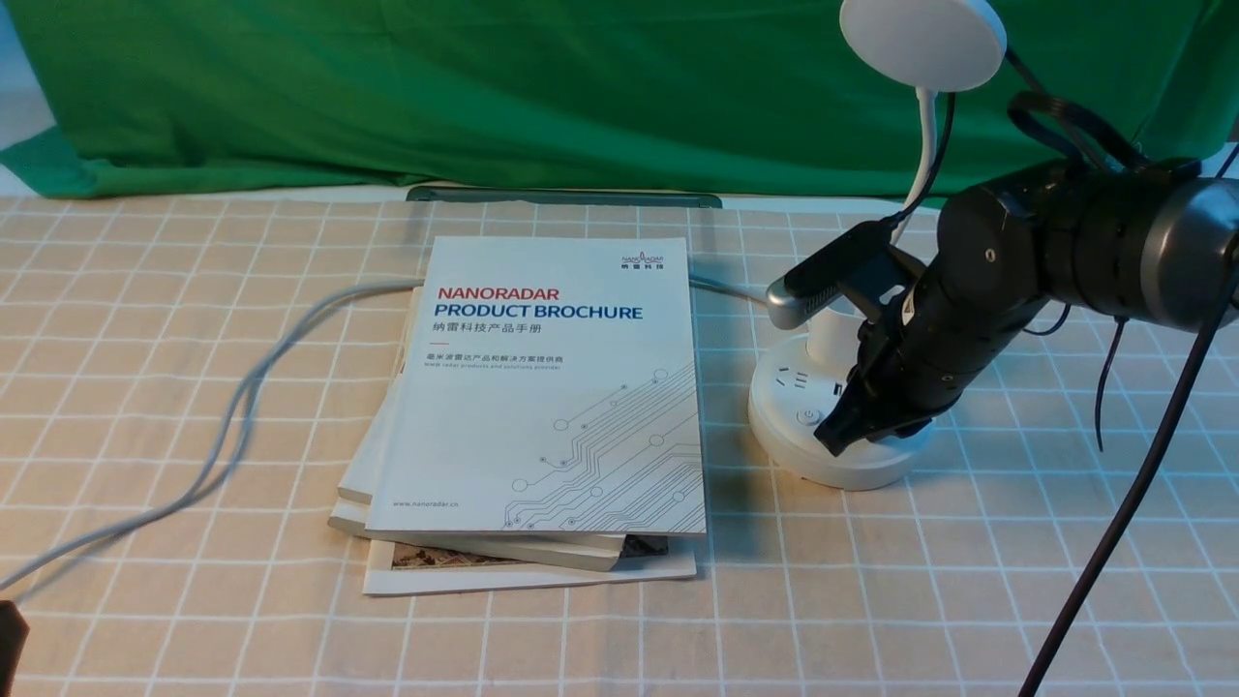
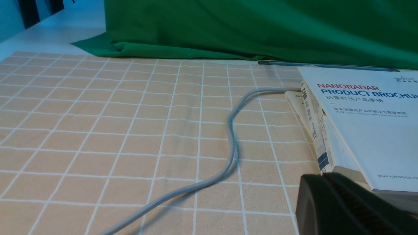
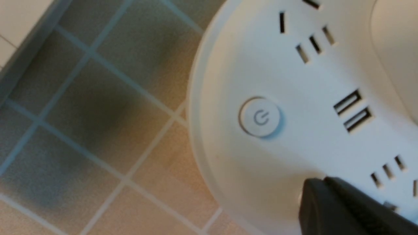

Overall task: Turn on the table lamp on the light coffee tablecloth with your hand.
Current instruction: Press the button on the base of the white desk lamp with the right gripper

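I have the right gripper point(image 1: 834, 436) over the round base of the table lamp point(image 1: 842, 472), its two fingers pressed together with nothing between them. The lamp stands upright on the light coffee tablecloth point(image 1: 619, 649), off to the right of the stack of books point(image 1: 537, 387), its disc head high above my wrist camera point(image 1: 823, 276). On the base, the power button point(image 3: 261, 117) faces up in my right wrist view, with the sockets point(image 3: 315, 44) and the USB ports point(image 3: 352, 111) near it. I judge the step in hand to be lining up for the press: the closed tip looks beside the button and not over it, and whether it touches the base I can't tell. The next move, as I read it, calls for a small sideways shift until the tip sits over the button, then a short, straight push down and a lift off. I'd keep the fingers together and go gently, since an off-centre push could miss the button or slide the base. My left gripper point(image 2: 321, 176) also has its fingers together, empty, and this job doesn't seem to need it.
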